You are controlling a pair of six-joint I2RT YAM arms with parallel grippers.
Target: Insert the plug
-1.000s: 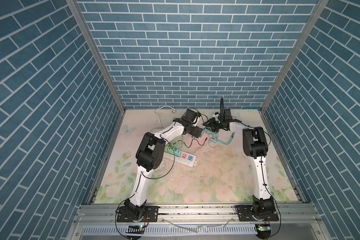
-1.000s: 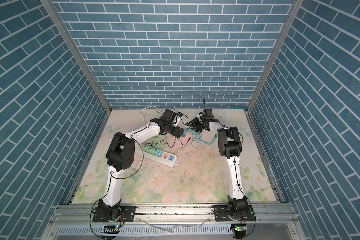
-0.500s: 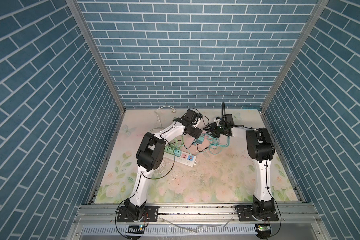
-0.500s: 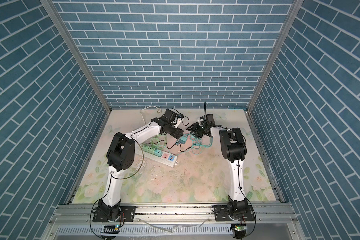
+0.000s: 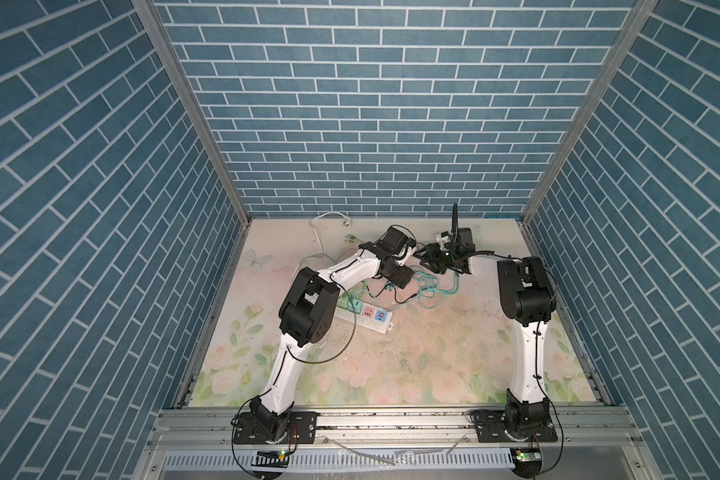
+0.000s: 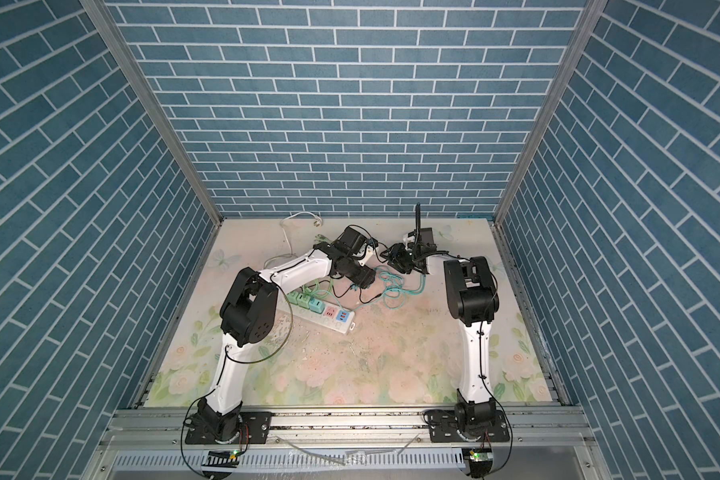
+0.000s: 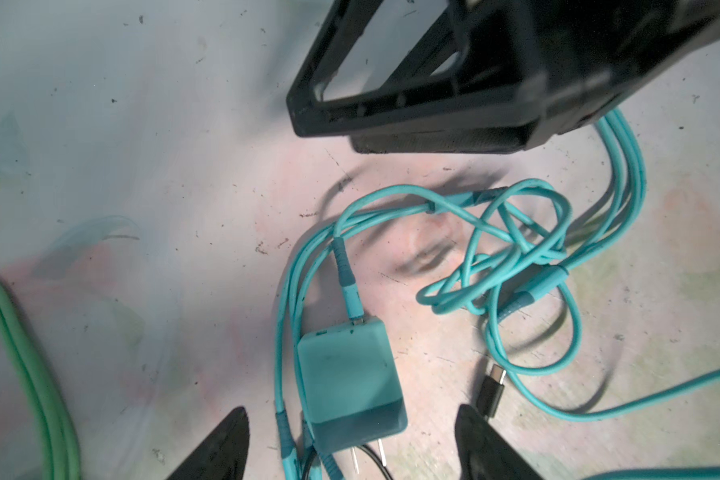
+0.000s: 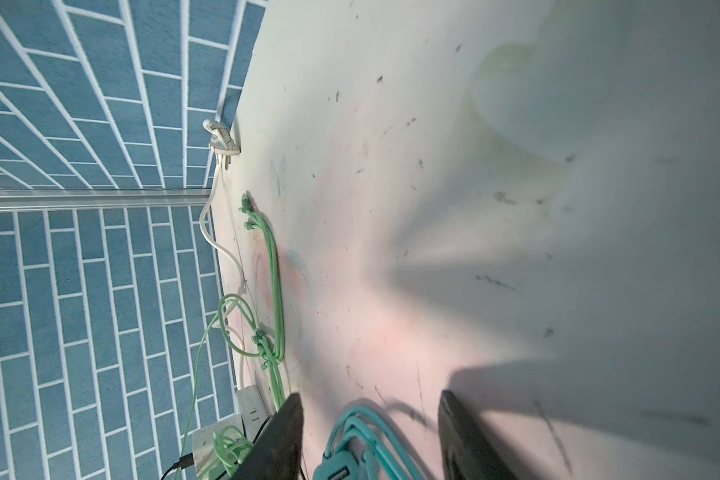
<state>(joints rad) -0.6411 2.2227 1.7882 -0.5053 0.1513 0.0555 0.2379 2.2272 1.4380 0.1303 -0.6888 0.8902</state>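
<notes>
We are straddling the teal charger plug [image 7: 350, 382] with our left gripper [image 7: 350, 410] open, holding nothing, and risking pinching the cable [image 7: 285, 332] beside it

You have teal cables along one flank of the teal plug [image 7: 350, 386], and the left claw [image 7: 352, 446] straddles it with a gap at each finger. On the other flank a black connector tip [image 7: 491, 390] lies just beside the finger. Beyond the plug the teal cable tangle [image 7: 516, 249] crowds the way, with the right claw [image 8: 375, 436] low over it. The power strip [image 5: 371, 322] and green cables [image 7: 26, 374] fence the left. In both top views the counter's near half lies open.
</notes>
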